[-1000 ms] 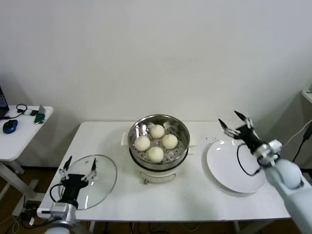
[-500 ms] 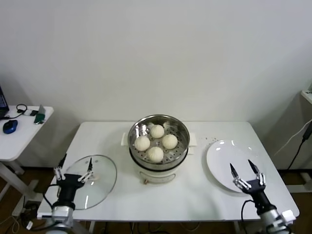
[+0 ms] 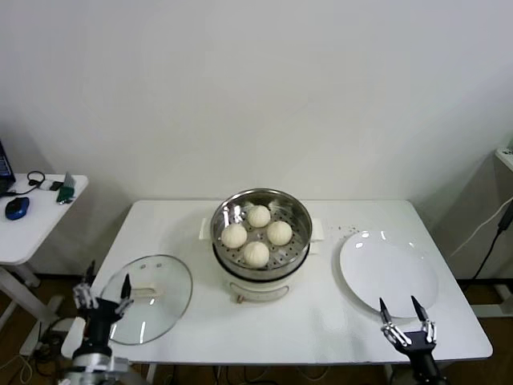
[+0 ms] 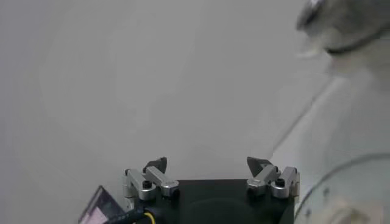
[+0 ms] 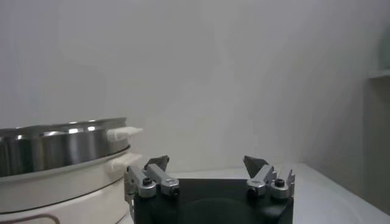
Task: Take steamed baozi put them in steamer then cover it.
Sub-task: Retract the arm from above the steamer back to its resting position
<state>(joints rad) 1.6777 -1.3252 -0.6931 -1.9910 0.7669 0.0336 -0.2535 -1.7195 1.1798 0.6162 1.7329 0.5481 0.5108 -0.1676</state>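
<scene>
Left gripper (image 3: 103, 293) raised at table's (image 3: 321, 325) near left edge, fingers spread, holding nothing; arm cut off by frame. Just beside it, cover (image 3: 148, 298) flat on table, pale handle up; its rim and part of its handle show in left wrist view. Centre: steamer (image 3: 260, 233) uncovered on white base, four steamed baozi (image 3: 256, 233) clustered on perforated floor. Right: white plate (image 3: 389, 273), bare. Right gripper (image 3: 407, 323) at table's near right edge, fingers apart, empty; its arm mostly out of view.
</scene>
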